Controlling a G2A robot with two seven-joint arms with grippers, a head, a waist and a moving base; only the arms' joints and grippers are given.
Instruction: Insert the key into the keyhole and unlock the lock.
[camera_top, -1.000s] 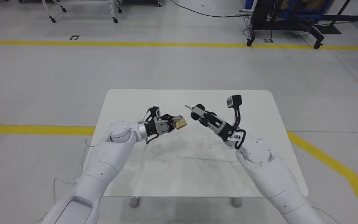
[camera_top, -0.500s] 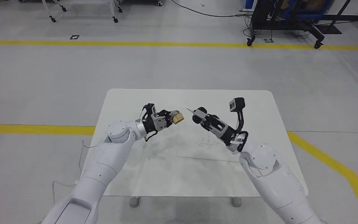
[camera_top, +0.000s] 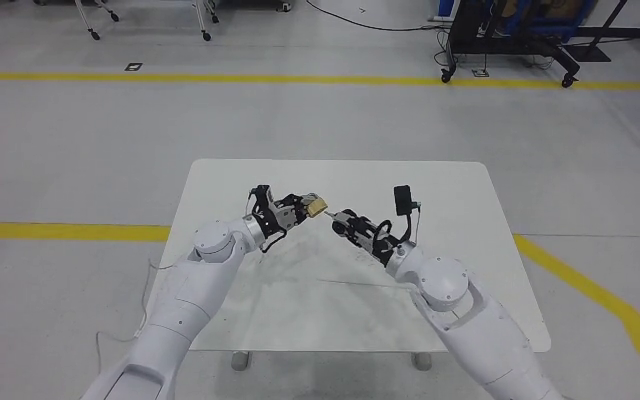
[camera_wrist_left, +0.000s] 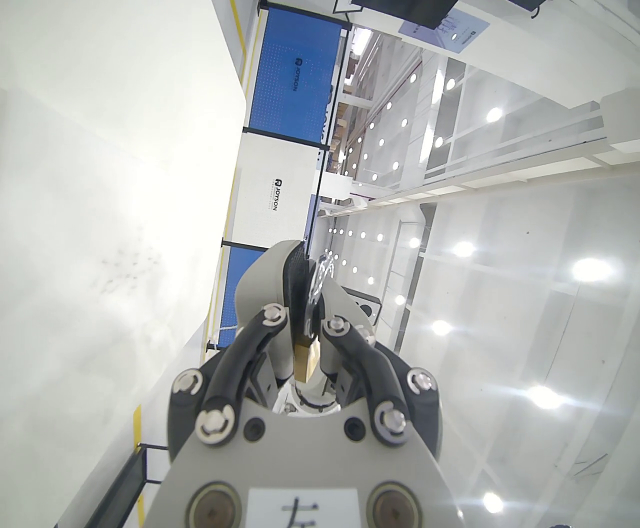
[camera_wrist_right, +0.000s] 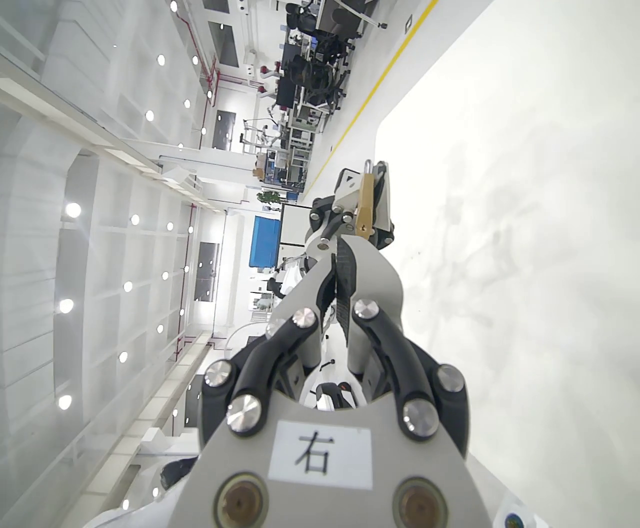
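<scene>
Moving leftward since the earlier frame, the right gripper (camera_top: 338, 220) is now almost meeting the lock (camera_top: 316, 206). The left gripper (camera_top: 298, 208) is clamping its fingers on this brass lock in the air above the table (camera_top: 450, 300), turning the keyhole (camera_wrist_right: 361, 228) end toward the other arm so the key (camera_top: 328, 213) can go in straight. The right gripper's fingers are pressing together on the key and pointing it at the keyhole; whether it is entering, I cannot tell.

I'm working in a factory-style lab hall: grey floor (camera_top: 150, 140) marked with yellow lines (camera_top: 300, 77), one white table (camera_top: 450, 190), blue panels (camera_wrist_left: 295, 95), rows of ceiling lights (camera_wrist_left: 465, 248), and benches (camera_wrist_right: 310, 75) crowded with equipment.
</scene>
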